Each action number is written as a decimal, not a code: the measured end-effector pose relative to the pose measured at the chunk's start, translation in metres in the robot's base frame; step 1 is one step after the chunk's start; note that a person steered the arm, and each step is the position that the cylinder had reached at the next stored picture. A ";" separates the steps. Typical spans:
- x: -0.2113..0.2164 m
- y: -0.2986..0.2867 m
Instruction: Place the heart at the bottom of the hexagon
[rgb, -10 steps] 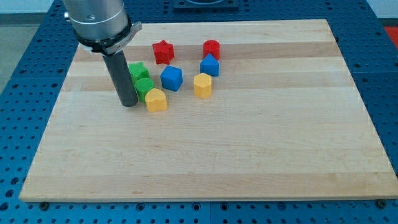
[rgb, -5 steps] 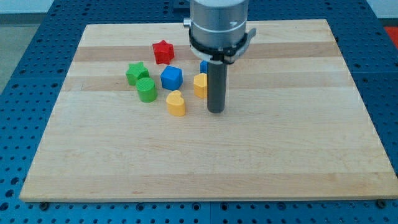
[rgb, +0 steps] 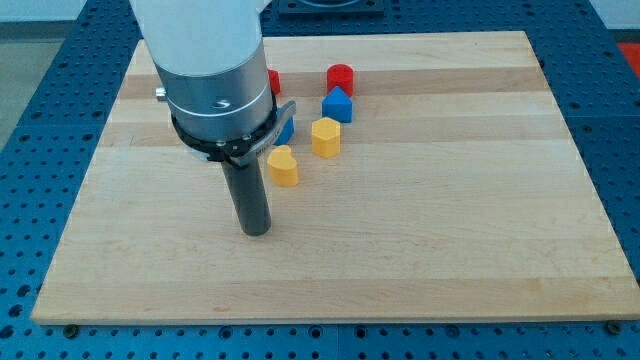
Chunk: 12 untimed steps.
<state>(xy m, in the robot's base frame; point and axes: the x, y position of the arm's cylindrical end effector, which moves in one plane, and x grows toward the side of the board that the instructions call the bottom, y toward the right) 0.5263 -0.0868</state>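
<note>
1. Camera view: a pale wooden worktop (rgb: 420, 250) lies on a blue perforated base (rgb: 30, 150). The arm's white and silver housing (rgb: 215, 70) comes down from the view's top left and ends in a dark rod.

2. My tip (rgb: 257, 231) rests on the worktop, toward the view's bottom and left of the block group. It touches no block.

3. The arm carries no gripper, only the rod, so there are no jaws to be apart or together.

4. The yellow heart (rgb: 284, 166) lies just up and to the view's right of my tip, near the rod but with bare wood between them. It sits on the worktop at about the middle of the board's height, left of centre.

5. The yellow hexagon (rgb: 326, 137) stands up and to the view's right of the yellow heart, close by but apart from it. The heart is therefore toward the view's bottom left of the hexagon, not straight below it.

6. A blue block (rgb: 337, 105), pointed on top, sits just above the yellow hexagon, and a red cylinder (rgb: 340, 78) sits above that.

7. Beside the housing a sliver of another blue block (rgb: 287, 130) and a sliver of a red block (rgb: 272, 80) show; their shapes cannot be made out.
</note>
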 end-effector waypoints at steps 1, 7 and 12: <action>0.000 0.001; -0.055 -0.041; -0.071 0.056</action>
<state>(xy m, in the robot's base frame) 0.4549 -0.0310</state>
